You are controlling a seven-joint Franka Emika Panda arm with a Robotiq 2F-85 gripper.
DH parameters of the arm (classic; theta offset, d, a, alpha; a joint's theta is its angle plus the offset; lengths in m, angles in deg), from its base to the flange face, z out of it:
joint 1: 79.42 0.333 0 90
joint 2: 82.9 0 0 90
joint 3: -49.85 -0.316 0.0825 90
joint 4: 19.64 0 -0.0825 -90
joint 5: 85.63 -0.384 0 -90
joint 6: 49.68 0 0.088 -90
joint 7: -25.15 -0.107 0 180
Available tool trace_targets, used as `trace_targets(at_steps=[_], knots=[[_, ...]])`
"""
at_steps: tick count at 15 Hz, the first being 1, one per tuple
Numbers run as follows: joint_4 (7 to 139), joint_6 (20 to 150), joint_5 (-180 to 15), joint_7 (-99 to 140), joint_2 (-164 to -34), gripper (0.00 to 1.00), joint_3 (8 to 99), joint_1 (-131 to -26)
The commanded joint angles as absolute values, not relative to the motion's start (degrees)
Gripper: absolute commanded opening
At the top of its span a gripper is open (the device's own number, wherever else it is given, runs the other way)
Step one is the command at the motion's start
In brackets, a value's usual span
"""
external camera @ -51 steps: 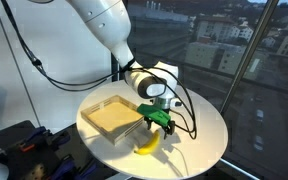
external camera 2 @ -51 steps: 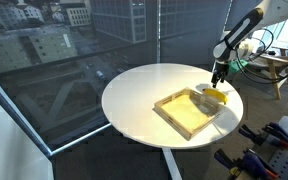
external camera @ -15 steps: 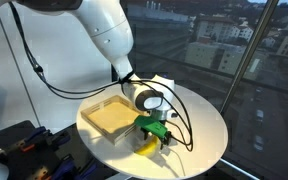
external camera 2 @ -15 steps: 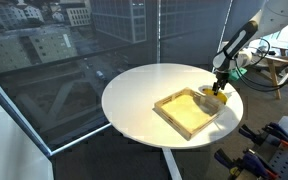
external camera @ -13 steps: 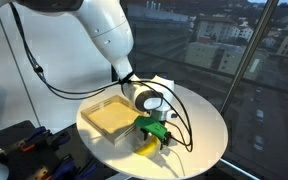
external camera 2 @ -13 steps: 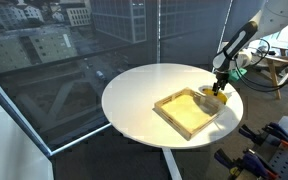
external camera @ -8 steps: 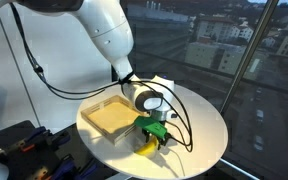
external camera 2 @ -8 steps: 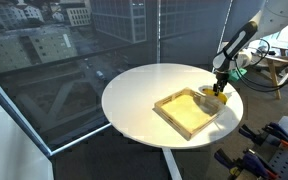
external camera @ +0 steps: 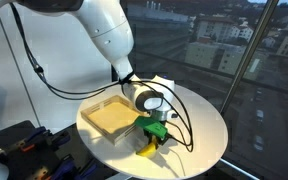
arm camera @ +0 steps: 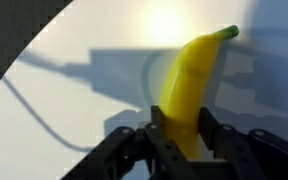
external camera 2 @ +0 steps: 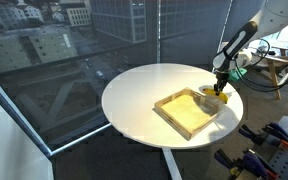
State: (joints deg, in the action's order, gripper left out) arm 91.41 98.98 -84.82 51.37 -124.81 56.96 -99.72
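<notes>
A yellow banana with a green stem tip lies on the round white table, beside the shallow wooden tray. In the wrist view my gripper is shut on the banana, a finger pressed against each side of its middle. In both exterior views the gripper with its green housing is down at the table surface over the banana, next to the tray corner.
A cable's shadow falls across the table near the banana. The tray is empty. The table edge lies close to the banana in an exterior view. Large windows surround the table; black equipment stands on the floor nearby.
The fingers have closed from open onto the banana. The arm has barely moved over the last second; earlier it came down from a little above the banana.
</notes>
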Motion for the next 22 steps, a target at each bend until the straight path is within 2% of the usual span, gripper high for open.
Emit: trace_targets(at_steps=[1,22], knots=[[90.7,97.7,-83.0,50.6,-124.0,0.16,56.8,-100.4],[90.3,93.4,-83.3,50.6,-119.0,0.16,57.0,-100.2]])
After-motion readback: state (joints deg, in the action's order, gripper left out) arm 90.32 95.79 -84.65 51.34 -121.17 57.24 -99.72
